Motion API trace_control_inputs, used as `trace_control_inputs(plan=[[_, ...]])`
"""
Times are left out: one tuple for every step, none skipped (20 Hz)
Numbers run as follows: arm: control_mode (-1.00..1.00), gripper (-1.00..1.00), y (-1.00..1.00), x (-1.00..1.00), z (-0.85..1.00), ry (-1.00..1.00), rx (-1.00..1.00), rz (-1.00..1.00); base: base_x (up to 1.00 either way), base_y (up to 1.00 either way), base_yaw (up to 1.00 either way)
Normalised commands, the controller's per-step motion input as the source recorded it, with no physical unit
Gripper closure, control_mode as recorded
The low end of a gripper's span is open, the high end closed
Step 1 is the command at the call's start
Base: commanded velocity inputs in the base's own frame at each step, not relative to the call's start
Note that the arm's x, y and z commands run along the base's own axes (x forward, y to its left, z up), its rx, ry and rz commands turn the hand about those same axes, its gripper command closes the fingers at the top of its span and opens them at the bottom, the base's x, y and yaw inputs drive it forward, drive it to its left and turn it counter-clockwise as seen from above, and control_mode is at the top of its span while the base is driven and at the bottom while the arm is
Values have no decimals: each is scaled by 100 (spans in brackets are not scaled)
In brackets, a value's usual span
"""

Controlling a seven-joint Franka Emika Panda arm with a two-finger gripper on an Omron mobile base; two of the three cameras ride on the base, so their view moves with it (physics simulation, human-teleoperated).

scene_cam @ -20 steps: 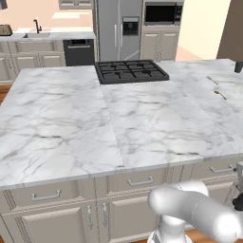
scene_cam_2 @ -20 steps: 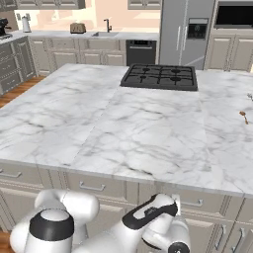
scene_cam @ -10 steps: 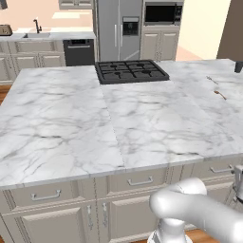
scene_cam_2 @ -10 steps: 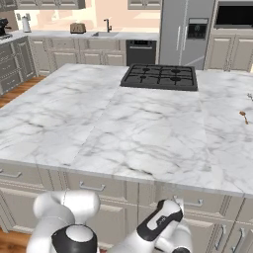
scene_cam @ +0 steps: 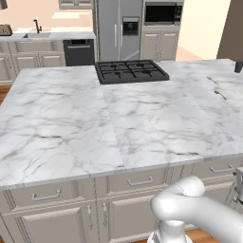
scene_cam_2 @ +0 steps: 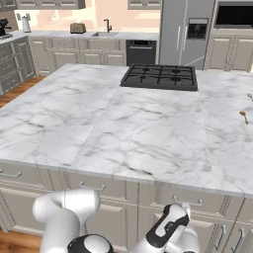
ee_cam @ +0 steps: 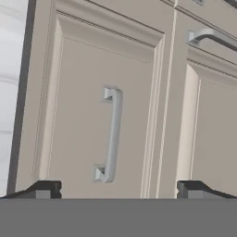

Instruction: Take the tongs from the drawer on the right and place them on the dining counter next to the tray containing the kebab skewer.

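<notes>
Left base view: the dining worktop (scene_cam: 118, 123) is stretching wide, its front edge overhanging a row of shut drawers; the right-hand drawer (scene_cam: 219, 169) is sitting at 4 o'clock.

Right base view: the arm is folding low beneath the worktop edge, wrist toward 5 o'clock.

Hand view: the hand (ee_cam: 118, 189), fingertips (ee_cam: 46, 189) standing wide apart, is facing a drawer front whose bar handle (ee_cam: 110, 134) is running 12 to 6.

Dining counter (scene_cam: 71, 123): broad bare marble, open to reach. Obstacles: black hob (scene_cam: 131, 71) at far centre; small cutlery pieces (scene_cam: 219, 94) at far right. Drawer (ee_cam: 102, 129) front: shut, handle (ee_cam: 110, 134) standing clear between the spread fingertips (ee_cam: 44, 189).
</notes>
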Motion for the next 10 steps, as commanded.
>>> trace_control_inputs(plan=[[-100,-100,-23,8,-12,0,0,0,0,0,0],[-100,-100,-21,9,-9,-1,0,0,0,0,0],[-100,-100,-14,11,-6,0,0,0,0,0,0],[-100,-100,-6,11,-2,-1,0,0,0,0,0],[-100,-100,-4,13,-2,0,0,0,0,0,0],[-100,-100,0,13,-2,-3,0,0,0,0,0],[-100,-100,0,13,-2,-5,0,0,0,0,0],[-100,-100,0,14,-2,-6,0,0,0,0,0],[-100,-100,0,10,0,-7,0,0,0,0,0],[-100,-100,0,9,0,-7,1,0,0,0,0]])
